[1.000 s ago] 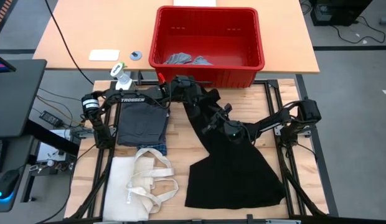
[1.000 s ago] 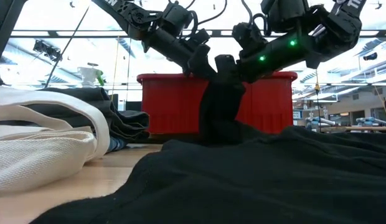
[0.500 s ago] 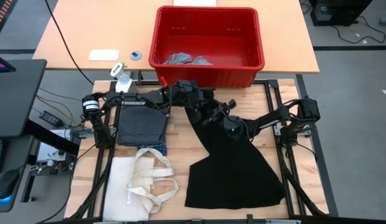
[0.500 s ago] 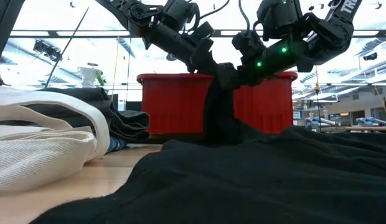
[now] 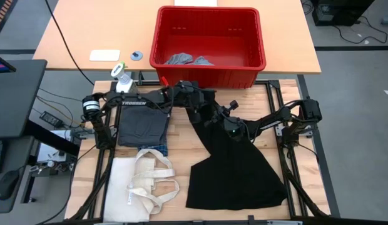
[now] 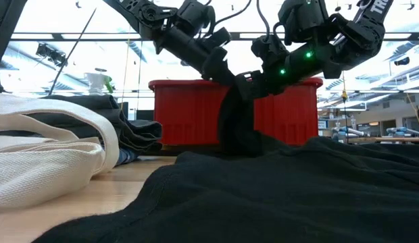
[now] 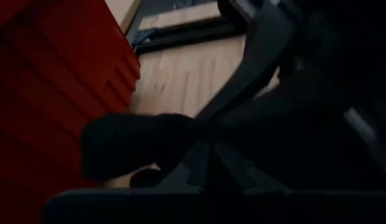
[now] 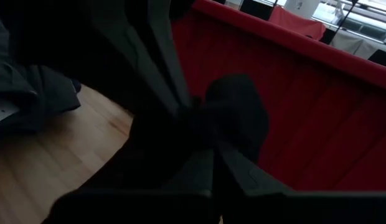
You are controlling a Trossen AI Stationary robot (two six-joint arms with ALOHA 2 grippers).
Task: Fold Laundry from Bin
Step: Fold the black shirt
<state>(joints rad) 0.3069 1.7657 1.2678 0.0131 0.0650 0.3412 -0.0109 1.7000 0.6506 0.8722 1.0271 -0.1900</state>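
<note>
High view: our right gripper [image 5: 218,114] has just clamped its jaws onto the black piece [image 5: 234,165] beside our left gripper [image 5: 195,94], already gripping it near the surface's far edge; we can spread it.

1. The bin [image 5: 209,39], a red slotted tub, stands upright at the desk's 12 o'clock; light grey pieces [image 5: 188,60] lie crumpled inside.
2. The large black piece [image 5: 234,165] spreads toward 5 o'clock, one end lifted near the bin.
3. The dark grey piece [image 5: 141,122] lies folded at 9 o'clock.
</note>
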